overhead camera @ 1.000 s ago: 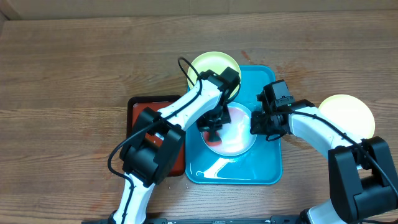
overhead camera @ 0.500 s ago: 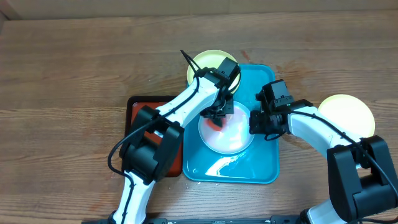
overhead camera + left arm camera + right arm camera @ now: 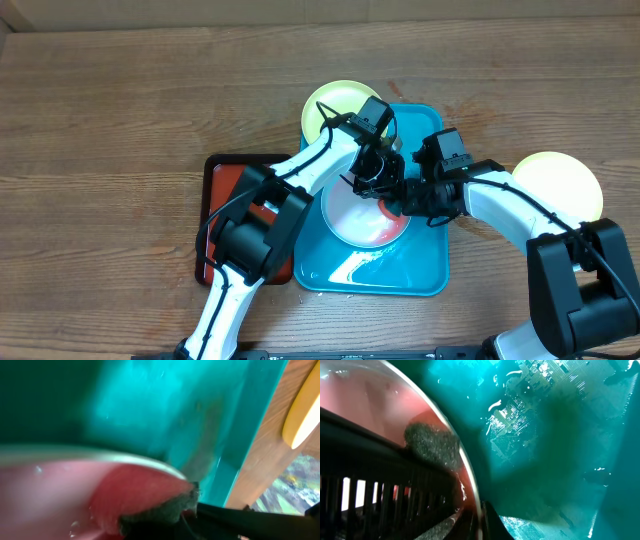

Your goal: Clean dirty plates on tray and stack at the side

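Sponge [image 3: 132, 492] sliding from left of plate [image 3: 350, 222] to its right edge, left gripper [image 3: 380, 185] clamped on it; right gripper [image 3: 410, 200] (pinched shut on the rim) staying put. Plate lying in tray [image 3: 425, 270], left arm [image 3: 310, 165] hiding its top. Yellow plate [image 3: 335, 100] behind, second plate [image 3: 565, 180] right, red tray [image 3: 222, 175] left.

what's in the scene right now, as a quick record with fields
tray: blue tray, wet glossy base
plate being cleaned: white plate, lying in the blue tray
left gripper: shut on a sponge, pressed on the white plate
right gripper: shut on the white plate's right rim
other plates: yellow-green plate at the blue tray's far corner; second yellow-green plate on the table to the right
also there: red tray left of the blue tray
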Robot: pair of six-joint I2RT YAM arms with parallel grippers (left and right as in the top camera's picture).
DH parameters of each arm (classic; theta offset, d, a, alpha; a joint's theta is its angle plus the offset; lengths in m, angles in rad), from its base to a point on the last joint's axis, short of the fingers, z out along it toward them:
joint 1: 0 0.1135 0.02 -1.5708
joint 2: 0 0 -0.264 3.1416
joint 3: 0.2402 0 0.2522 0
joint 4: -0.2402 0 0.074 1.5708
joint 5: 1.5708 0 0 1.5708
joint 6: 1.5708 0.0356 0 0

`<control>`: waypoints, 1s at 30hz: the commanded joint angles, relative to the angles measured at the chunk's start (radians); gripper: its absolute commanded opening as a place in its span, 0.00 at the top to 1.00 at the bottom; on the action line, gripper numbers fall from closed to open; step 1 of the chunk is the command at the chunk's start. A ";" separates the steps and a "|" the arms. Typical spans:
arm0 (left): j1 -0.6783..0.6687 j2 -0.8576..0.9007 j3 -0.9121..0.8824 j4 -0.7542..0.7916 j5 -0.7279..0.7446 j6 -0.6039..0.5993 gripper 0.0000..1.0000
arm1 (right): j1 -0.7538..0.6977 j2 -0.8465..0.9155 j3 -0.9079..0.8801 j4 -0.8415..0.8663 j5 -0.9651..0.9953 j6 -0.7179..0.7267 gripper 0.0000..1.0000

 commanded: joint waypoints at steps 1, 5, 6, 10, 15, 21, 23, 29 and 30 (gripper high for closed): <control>-0.058 0.071 -0.029 -0.095 0.087 0.003 0.96 | 0.006 0.043 -0.022 -0.003 0.042 -0.011 0.96; -0.032 0.034 -0.029 -0.206 -0.093 -0.045 0.96 | 0.006 0.043 -0.022 -0.003 0.042 -0.011 0.96; -0.026 0.023 -0.029 -0.225 -0.139 -0.053 0.96 | 0.006 0.043 -0.022 -0.003 0.042 -0.011 0.96; -0.008 -0.031 -0.029 -0.287 -0.362 -0.064 0.96 | 0.006 0.043 -0.022 -0.003 0.042 -0.011 0.96; 0.040 -0.072 -0.029 -0.372 -0.624 -0.063 0.96 | 0.006 0.043 -0.022 -0.003 0.042 -0.011 0.96; 0.106 -0.076 -0.029 -0.428 -0.813 -0.064 0.96 | 0.006 0.043 -0.022 -0.003 0.042 -0.011 0.96; 0.110 -0.076 -0.029 -0.400 -0.754 -0.061 0.96 | 0.006 0.043 -0.022 -0.003 0.042 -0.011 0.96; 0.072 -0.076 -0.029 -0.179 -0.433 -0.018 0.96 | 0.006 0.043 -0.022 -0.003 0.042 -0.015 0.96; 0.061 -0.076 -0.029 -0.146 -0.391 -0.018 0.96 | 0.006 0.043 -0.022 -0.002 0.042 -0.015 0.96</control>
